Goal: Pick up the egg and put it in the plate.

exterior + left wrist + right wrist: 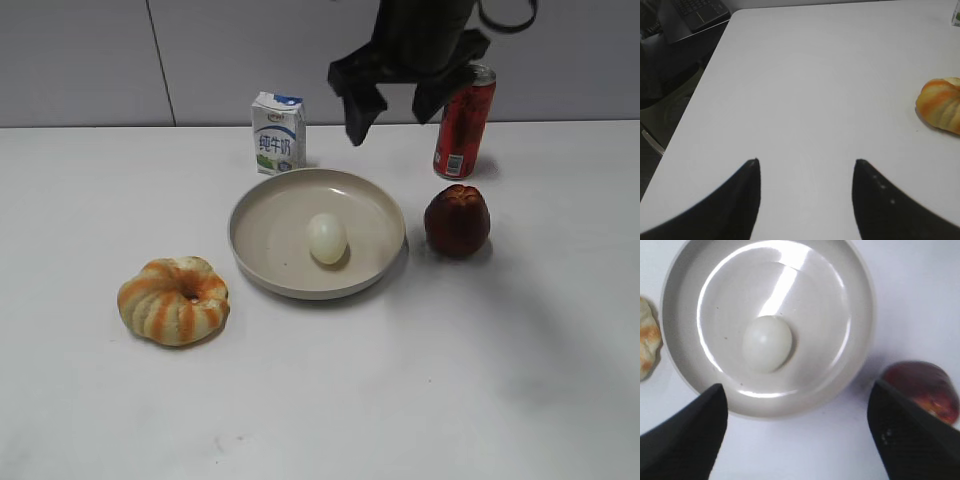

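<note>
Right wrist view shows your right end effector (pixel 797 427) with its two dark fingers spread wide apart and holding nothing, hanging above the near rim of the large round shallow beige-cream plate (pixel 860 345). Just inside that spread, the small smooth cream-white egg (pixel 767 343) lies on the plate's floor, near its middle, free of any contact with the fingers. Beyond the plate's rim on one side you can see the dark red round fruit (pixel 925 387), apart from the dish, and on the other the edge of the orange-striped ring-shaped bread (pixel 649 337). From the exterior view, the same end effector sits raised well above the white tabletop (pixel 420 400), near the red drink can (pixel 464 122) and the small white-and-blue milk carton (pixel 277 133). Your left end effector (pixel 807 172) is likewise parted and empty over bare tabletop. Judging by this, the placement looks done; only drawing the arm clear appears to remain.
</note>
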Available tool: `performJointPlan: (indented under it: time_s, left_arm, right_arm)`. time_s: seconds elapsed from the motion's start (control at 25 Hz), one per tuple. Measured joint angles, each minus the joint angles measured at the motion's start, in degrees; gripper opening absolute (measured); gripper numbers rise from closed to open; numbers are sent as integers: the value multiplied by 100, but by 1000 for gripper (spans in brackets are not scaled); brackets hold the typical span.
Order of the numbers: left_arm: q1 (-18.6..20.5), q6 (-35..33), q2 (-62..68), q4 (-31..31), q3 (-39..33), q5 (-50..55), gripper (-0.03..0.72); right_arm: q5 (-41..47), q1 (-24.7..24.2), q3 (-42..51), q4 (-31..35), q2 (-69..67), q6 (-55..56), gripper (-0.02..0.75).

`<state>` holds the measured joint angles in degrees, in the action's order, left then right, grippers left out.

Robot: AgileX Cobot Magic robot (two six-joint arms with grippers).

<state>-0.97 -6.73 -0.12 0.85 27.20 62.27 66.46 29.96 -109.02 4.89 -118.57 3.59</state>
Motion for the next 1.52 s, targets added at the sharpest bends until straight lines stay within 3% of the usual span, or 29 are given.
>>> performJointPlan:
  time_s: [0.24, 0.68, 1.0, 1.32, 1.52]
  left_arm:
    - [0, 0, 0, 0, 0, 0, 446]
    - [0, 0, 0, 0, 0, 0, 446]
    - [0, 0, 0, 0, 0, 0, 446]
    - [0, 0, 0, 0, 0, 0, 446]
    - [0, 0, 0, 0, 0, 0, 446]
  right_arm:
    - [246, 0, 719, -720, 1192, 127, 659]
    - [188, -44, 4346, -757, 4322, 365, 632]
    - [-399, -44, 6563, -746, 6646, 399, 616]
    - [-826, -44, 7751, -746, 8496, 273, 592]
    - [-685, -44, 8019, -726, 8907, 228, 590]
